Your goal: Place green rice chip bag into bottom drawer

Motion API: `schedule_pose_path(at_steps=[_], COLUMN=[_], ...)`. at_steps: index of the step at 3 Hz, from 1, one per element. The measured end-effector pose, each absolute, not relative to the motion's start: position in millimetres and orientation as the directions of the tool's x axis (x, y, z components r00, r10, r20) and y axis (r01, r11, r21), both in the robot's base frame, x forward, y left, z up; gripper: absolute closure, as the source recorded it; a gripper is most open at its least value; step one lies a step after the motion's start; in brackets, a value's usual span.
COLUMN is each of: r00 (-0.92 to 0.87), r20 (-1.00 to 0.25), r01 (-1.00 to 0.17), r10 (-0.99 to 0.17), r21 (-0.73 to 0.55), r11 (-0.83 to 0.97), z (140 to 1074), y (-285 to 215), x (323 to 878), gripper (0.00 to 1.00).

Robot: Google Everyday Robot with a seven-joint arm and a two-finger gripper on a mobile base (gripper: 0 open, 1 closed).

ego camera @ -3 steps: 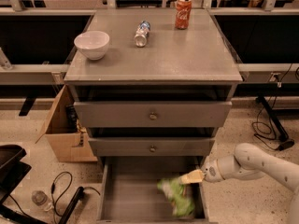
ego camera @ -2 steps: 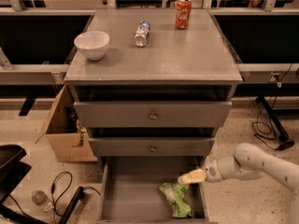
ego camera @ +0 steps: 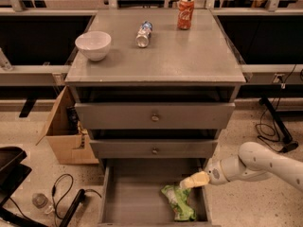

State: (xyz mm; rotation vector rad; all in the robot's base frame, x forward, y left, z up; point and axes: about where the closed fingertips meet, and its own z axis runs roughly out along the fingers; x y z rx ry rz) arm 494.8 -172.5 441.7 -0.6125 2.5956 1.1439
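The green rice chip bag point(ego camera: 178, 200) lies crumpled on the floor of the open bottom drawer point(ego camera: 132, 197), at its right side near the front. My gripper point(ego camera: 193, 180) hangs over the drawer's right part, just above the bag's far end, on a white arm coming in from the right. The bag rests on the drawer floor below the gripper.
On the cabinet top point(ego camera: 189, 56) stand a white bowl point(ego camera: 93, 45), a lying soda can point(ego camera: 143, 33) and a red soda can point(ego camera: 185, 13). The two upper drawers point(ego camera: 155, 116) are closed. A cardboard box point(ego camera: 64, 131) sits left of the cabinet, cables and a bottle point(ego camera: 40, 201) on the floor.
The bag has dropped from just under the gripper and settled on the drawer floor. The gripper has barely moved.
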Motion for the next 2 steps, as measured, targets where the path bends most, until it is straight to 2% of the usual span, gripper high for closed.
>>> schedule_pose_path(at_steps=[1, 2], r00=[-0.867, -0.862], r20=[-0.383, -0.398], r01=[-0.485, -0.477], r10=[-0.318, -0.313], r21=[0.506, 0.428], r11=[0.713, 0.768], z=[498, 541], y=[-169, -169], x=[457, 404], gripper=[0.0, 0.0])
